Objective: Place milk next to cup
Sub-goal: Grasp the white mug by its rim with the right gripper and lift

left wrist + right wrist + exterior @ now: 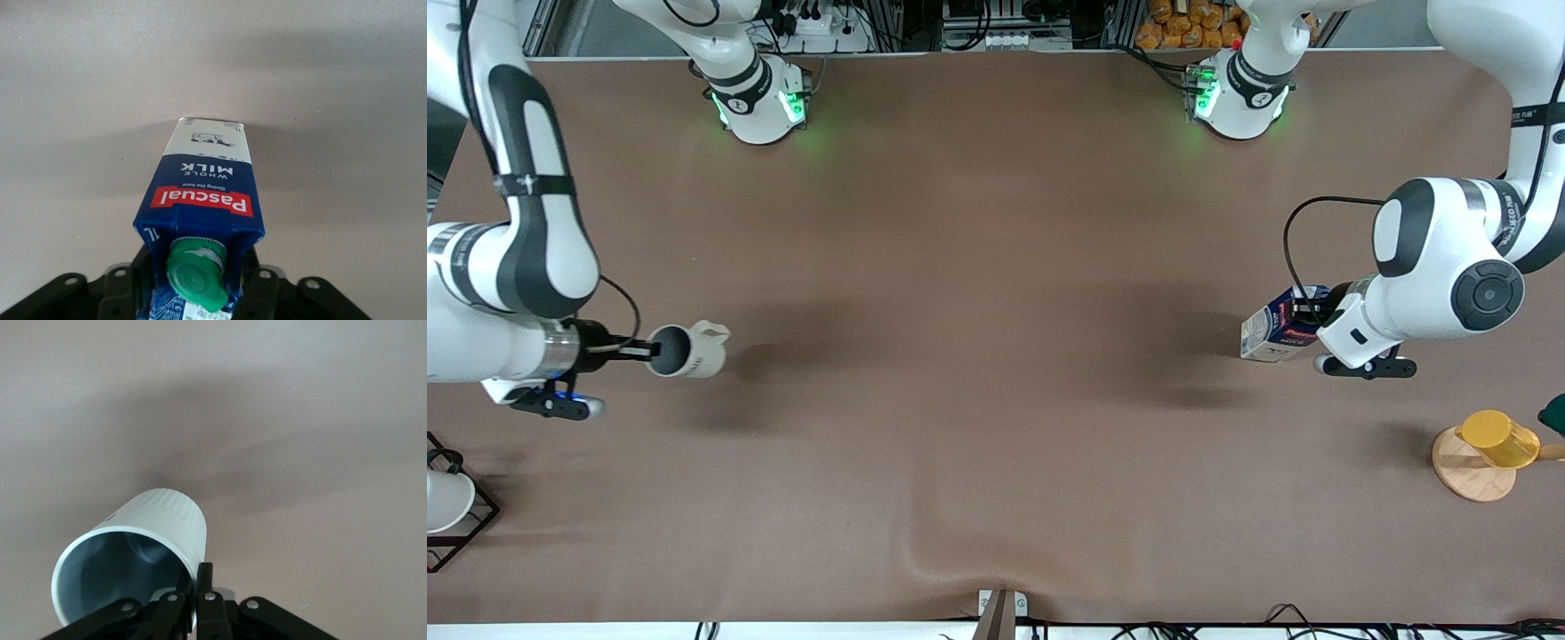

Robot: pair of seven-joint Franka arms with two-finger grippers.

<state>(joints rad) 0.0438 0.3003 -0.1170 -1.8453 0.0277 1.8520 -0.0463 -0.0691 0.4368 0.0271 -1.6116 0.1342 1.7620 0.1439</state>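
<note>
Up in the air over the brown table (996,356), toward the left arm's end, the small gable-top milk carton (1279,329), dark blue above a white lower part with a red label band, hangs tilted in the left gripper (1316,313), whose black fingers are clamped on its top around the gable. From the left wrist view the carton (203,200) points away from the camera, its round green cap (195,277) closest and its white base farthest; the black fingers show on both sides of the carton. Well apart from the carton, toward the right arm's end of the table, the right gripper (640,352) holds the cream-beige ceramic mug (689,349) roughly upright above the tabletop, one finger inside the grey-blue interior and one outside, pinching the rim. In the right wrist view the mug (133,560) is cut off at the frame's edge, and neither its handle nor any lettering can be made out there; in the front view the handle sits at the side of the mug. Nearer the front camera than the carton, a yellow cup (1498,438) hangs on a wooden mug stand with a round base. At the table's corner by the right arm a black wire rack (467,520) with a white object (445,502) is only partly in frame.
</note>
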